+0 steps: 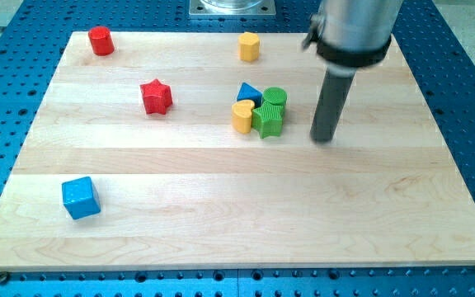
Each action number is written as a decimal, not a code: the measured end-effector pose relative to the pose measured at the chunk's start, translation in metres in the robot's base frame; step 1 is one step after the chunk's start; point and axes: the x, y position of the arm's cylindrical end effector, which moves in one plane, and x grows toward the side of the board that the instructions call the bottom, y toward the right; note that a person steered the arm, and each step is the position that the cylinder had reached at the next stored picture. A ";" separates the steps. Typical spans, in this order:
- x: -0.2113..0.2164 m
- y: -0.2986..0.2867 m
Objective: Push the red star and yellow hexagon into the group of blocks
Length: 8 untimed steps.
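Nearest the view's bottom, the blue cube (81, 197) sits alone at the lower left of the table (237, 231), well apart from everything else and seemingly no part of this job. There is no gripper on this arm, so nothing can be held; it works only by shoving.

Mid-table, my tip (324, 137) rests just to the view's right of the group: a yellow heart (242, 116), a green star (268, 120), a green cylinder (275, 98) and a blue triangle (248, 91), packed touching one another. They serve as the gathering spot.

The red star (156, 96) lies to the group's left, on the far side from my tip. The yellow hexagon (249, 46) sits towards the view's top, above the group. I judge both still need pushing. A red cylinder (100, 40) stands at the top left.
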 end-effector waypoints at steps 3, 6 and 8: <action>-0.160 -0.028; -0.111 -0.184; -0.125 -0.203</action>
